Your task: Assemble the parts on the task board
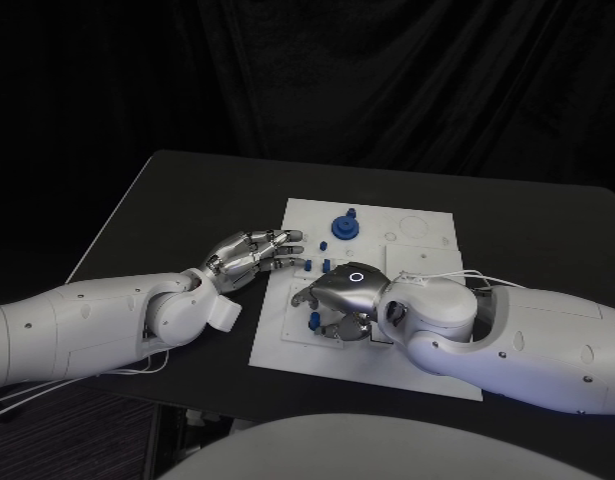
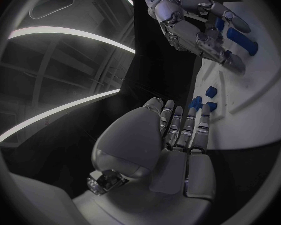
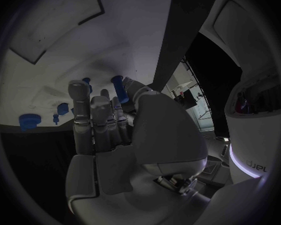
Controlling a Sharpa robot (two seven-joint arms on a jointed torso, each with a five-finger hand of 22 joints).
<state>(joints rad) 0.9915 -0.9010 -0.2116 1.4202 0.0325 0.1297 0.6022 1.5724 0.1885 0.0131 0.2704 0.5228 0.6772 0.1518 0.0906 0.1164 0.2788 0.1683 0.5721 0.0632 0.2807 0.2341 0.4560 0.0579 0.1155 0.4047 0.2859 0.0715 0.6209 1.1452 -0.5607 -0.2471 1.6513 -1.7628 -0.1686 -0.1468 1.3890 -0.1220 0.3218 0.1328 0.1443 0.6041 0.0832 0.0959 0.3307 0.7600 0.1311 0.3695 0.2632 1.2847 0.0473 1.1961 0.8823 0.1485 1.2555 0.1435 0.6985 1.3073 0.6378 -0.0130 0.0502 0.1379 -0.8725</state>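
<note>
No legible brand, label or writing in any view, except some lettering on the white robot body in the right wrist view. The back of the right robot hand [image 1: 348,288] carries a small lit ring.

Task board [image 1: 415,240]: white plate lying flat in the middle of the black surface [image 1: 177,200]. Bare black surface shows to the board's left, behind it, and to its right; its front edge lies near the surface's front edge.

Parts:
- large blue part [image 1: 346,225] standing upright in the far half of the board, apart from both hands.
- small blue parts [image 1: 317,264] in a cluster near the board's left edge, between the two hands.
- blue pegs [image 2: 242,41] on the board just beside the right fingers [image 2: 206,37], seen from the left wrist view.

Left robot hand [image 1: 250,252]: at the board's left edge, fingertips reaching over the edge toward the small cluster. Fingers extended, slightly apart, nothing between them; left wrist view confirms [image 2: 178,135].

Right robot hand: palm down over the near-left part of the board, fingers curled down at a blue part [image 1: 313,320]. Right wrist view [image 3: 106,130] shows the fingers close together, blue pieces just beyond the tips. It pinches none.
</note>
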